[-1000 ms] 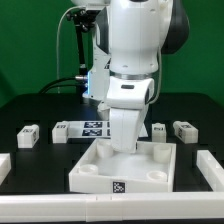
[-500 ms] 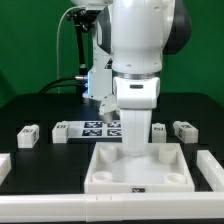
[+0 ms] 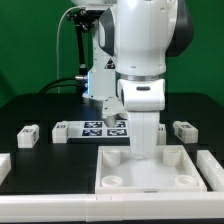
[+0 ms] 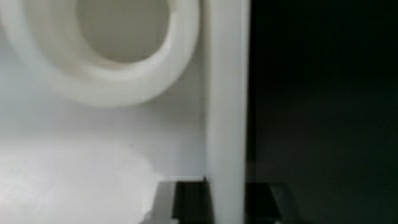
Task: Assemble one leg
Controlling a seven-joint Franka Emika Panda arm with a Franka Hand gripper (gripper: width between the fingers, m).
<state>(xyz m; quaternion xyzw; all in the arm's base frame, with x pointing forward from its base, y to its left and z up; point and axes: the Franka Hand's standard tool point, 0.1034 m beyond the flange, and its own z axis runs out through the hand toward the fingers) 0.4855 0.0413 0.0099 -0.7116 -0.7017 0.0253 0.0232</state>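
The large white square tray (image 3: pixel 150 187) lies on the black table at the front, right of middle. My gripper (image 3: pixel 147 150) reaches down onto its far wall. In the wrist view the gripper (image 4: pixel 226 196) is shut on the tray's upright wall (image 4: pixel 226 90), with a dark finger (image 4: pixel 185 206) on either side. A round socket (image 4: pixel 107 50) of the tray shows beside the wall. One leg (image 3: pixel 28 134), a small white block with a marker, lies at the exterior view's left. Another leg (image 3: pixel 184 129) lies at the right.
The marker board (image 3: pixel 88 128) lies behind the tray, partly hidden by the arm. White bars stand at the table's left edge (image 3: pixel 3 166) and right edge (image 3: pixel 214 166). The tray's right side is close to the right bar.
The gripper has moved toward the exterior view's right, dragging the tray with it. The tray has also turned, so its front edge now lies square to the view.
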